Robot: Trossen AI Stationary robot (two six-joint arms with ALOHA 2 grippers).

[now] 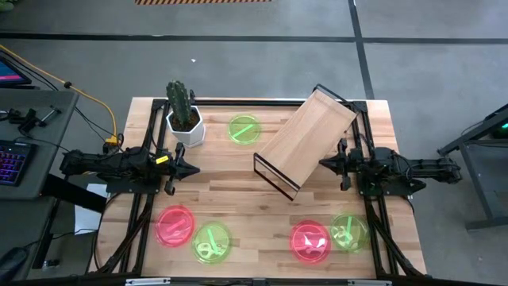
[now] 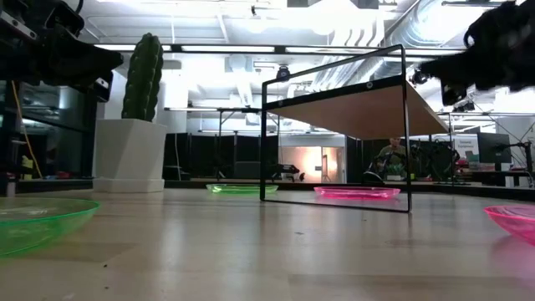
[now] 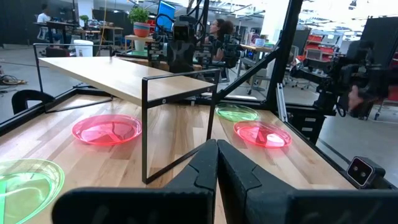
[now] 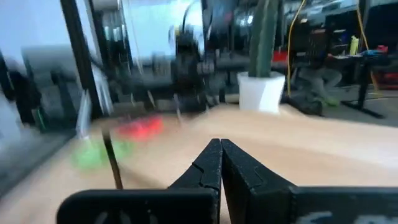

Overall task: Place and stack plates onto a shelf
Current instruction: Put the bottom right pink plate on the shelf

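**Q:** Plates and shelf, high view: where does each lie?

**A:** Six small round translucent plastic plates rest on the wooden worktop. One neon green plate lies beside the white cactus pot. A neon red-pink plate and a green one lie at the near left, touching or overlapping. A second red-pink plate and a green one lie at the near right. The rectangular light-wood shelf on its thin black wire frame stands askew, right of centre, over a third red-pink plate. The left gripper points inward from the left edge; the right gripper sits just beside the shelf.

**Q:** Low view?

**A:** The shelf stands on the worktop, with plates lying beyond its frame.

**Q:** Left wrist view?

**A:** The left gripper has its fingers pressed together, holding nothing; the shelf is ahead.

**Q:** Right wrist view?

**A:** The right gripper is likewise closed and empty.
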